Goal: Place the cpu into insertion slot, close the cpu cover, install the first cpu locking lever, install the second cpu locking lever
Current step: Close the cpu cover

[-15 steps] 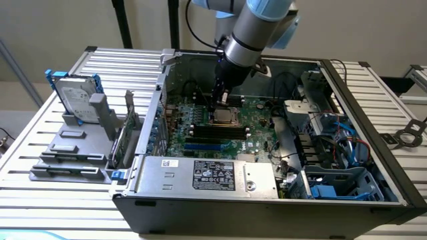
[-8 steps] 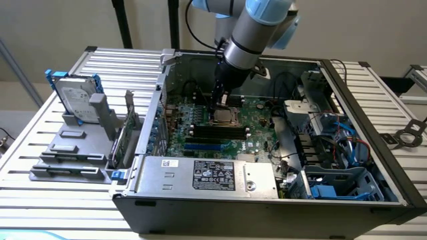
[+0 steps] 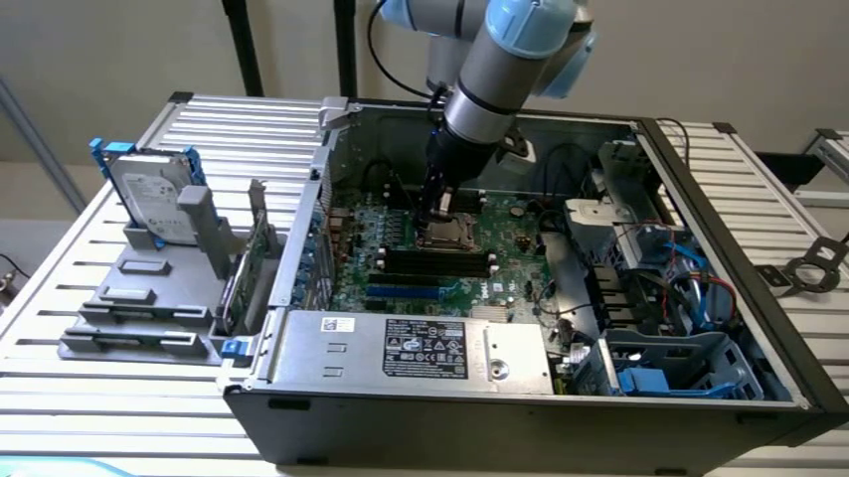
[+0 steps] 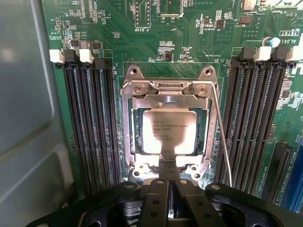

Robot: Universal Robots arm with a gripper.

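Cpu (image 4: 169, 132) lies flat in its socket on the green board (image 4: 189, 38), seated square so the contacts can meet. The cpu cover (image 4: 165, 97) frames it and is apparently fully down, though its near edge is partly hidden. A thin locking lever (image 4: 222, 137) runs just beside the cover. The pincer (image 4: 168, 163) is pressed together, holding nothing, with its tips resting on the cover's near tab.

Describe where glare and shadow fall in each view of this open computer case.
Wrist view: the cpu top catches a pale sheen, brightest beside the shut gripper, which looks nearly black. Exterior view: soft, even light; the slatted table shines pale, while the computer case lies shaded inside.
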